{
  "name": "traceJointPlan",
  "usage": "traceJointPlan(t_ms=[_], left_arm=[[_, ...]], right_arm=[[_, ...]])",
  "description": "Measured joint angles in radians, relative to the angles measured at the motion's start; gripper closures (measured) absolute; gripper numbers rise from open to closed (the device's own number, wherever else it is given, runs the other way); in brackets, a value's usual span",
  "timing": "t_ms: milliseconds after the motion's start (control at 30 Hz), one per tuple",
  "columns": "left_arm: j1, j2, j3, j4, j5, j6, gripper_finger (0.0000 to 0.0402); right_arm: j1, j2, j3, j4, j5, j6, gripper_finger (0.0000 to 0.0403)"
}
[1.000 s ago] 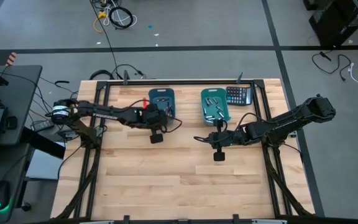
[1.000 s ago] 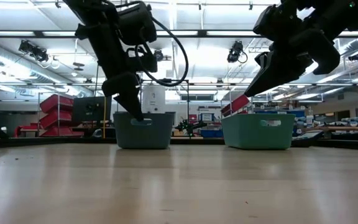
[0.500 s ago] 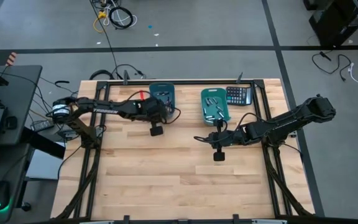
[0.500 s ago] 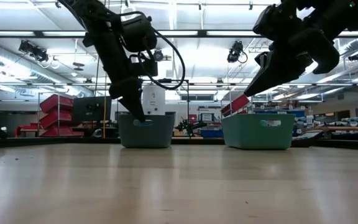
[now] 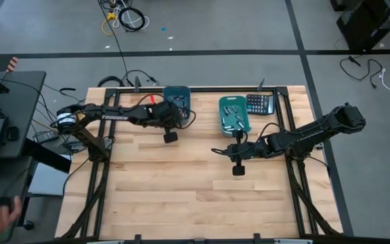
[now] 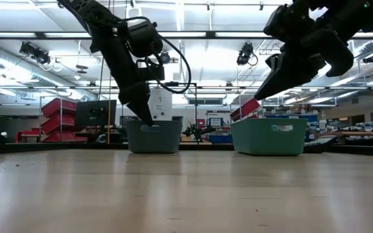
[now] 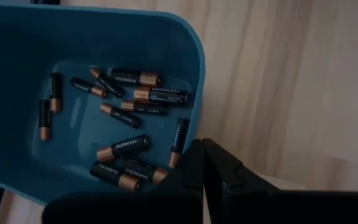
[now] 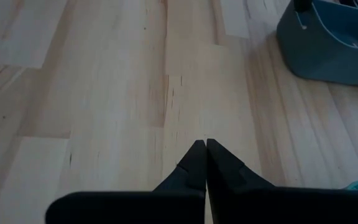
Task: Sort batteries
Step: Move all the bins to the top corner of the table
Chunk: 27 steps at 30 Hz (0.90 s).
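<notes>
Over the left bin: left gripper [image 7: 204, 144] hangs at the near rim of the left bin [image 5: 177, 102], jaws closed tight, holding nothing
Left bin contents: dark batteries [image 7: 132, 93] with copper ends lie loose on its floor
Right bin: right bin [image 5: 234, 114] holds silvery batteries [image 5: 232, 116]; a calculator [image 5: 260, 104] sits just beside it
Right arm: right gripper [image 8: 205, 144] waits above bare table [image 8: 117, 93] near the right bin, jaws pressed together, empty
Step in hand: looks like the pause between a drop and the next pick, both grippers empty
Next move: probably reach into a bin, spread the jaws and grip one battery across its body
</notes>
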Motion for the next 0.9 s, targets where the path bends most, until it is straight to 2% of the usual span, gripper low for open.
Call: traceJointPlan(t_ms=[367,533,700,900], left_arm=[[0.02,0.0,0.0,0.02,0.022,0.01,0.0402],[-0.008,-0.012,0.0,0.023,0.047,-0.004,0.0402],[-0.05,-0.018,0.001,0.017,0.038,-0.036,0.0402],[-0.143,-0.017,0.001,0.054,0.022,-0.097,0.0402]], right_arm=[[0.0,0.0,0.0,0.002,0.0,0.0,0.0403],[0.0,-0.001,0.0,0.001,0.0,0.012,0.0403],[0.001,-0.009,0.016,-0.027,-0.076,0.066,0.0403],[-0.014,-0.069,0.095,-0.208,-0.078,0.202,0.0403]])
